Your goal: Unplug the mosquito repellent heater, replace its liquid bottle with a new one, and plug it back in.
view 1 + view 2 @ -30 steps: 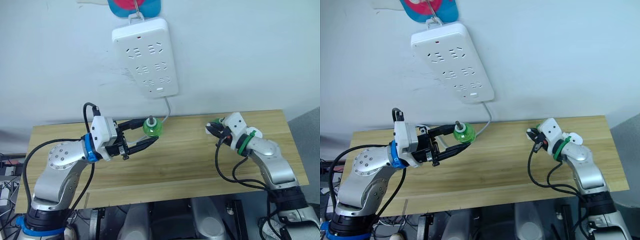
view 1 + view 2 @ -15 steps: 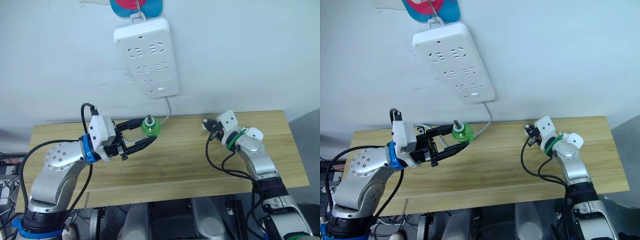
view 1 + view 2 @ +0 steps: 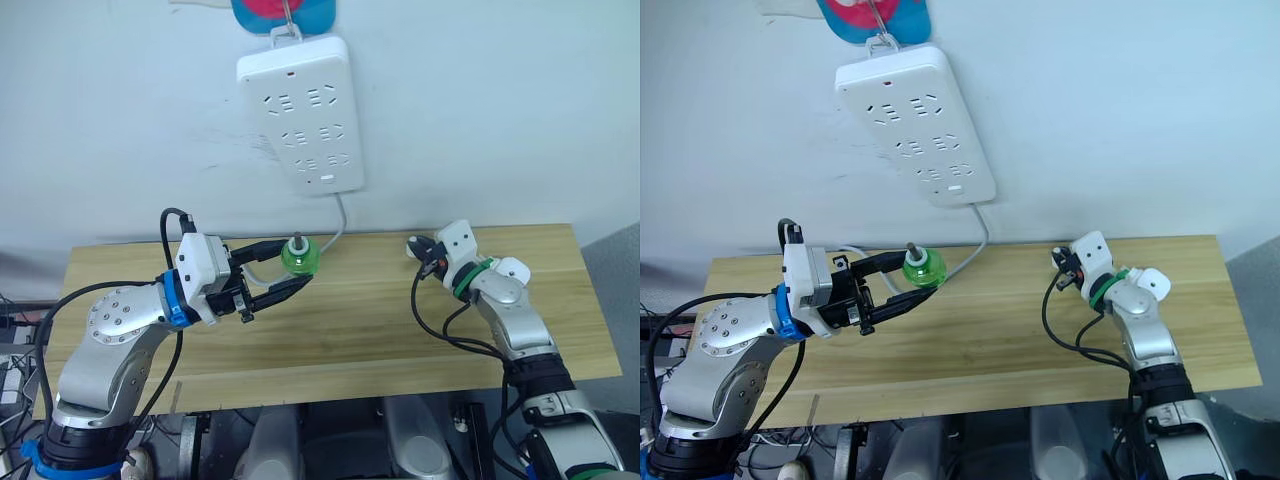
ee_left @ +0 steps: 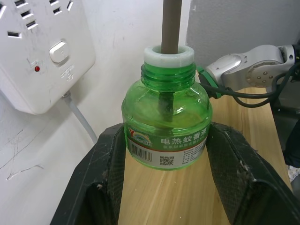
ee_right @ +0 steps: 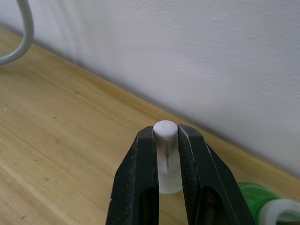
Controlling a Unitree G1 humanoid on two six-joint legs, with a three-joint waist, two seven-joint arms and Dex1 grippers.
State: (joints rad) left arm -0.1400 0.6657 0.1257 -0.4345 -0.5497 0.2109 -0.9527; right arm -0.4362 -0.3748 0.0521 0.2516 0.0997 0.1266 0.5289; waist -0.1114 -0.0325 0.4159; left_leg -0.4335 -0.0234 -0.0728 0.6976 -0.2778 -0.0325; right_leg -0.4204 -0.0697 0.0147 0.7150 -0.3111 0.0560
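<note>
Green bottle (image 4: pixel 165 124) gripped upright in left pincer (image 3: pixel 304 264), wick bare, over the surface (image 3: pixel 350 330) below the power strip (image 3: pixel 300 110). Small white cap (image 5: pixel 166 159) pinched in right pincer (image 3: pixel 421 250) near the back wall. Best kept level, bottle grip firm; open board between arms, wall and cable (image 3: pixel 335 225) close behind

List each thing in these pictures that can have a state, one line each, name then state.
Green liquid bottle: uncapped, wick exposed, held upright between the fingers of the left gripper.
White cap: off the bottle, clamped in the right gripper.
Power strip: hanging on the wall, all sockets vacant, cable trailing down to the table.
Second green bottle: on the table near the right gripper, only partly visible.
</note>
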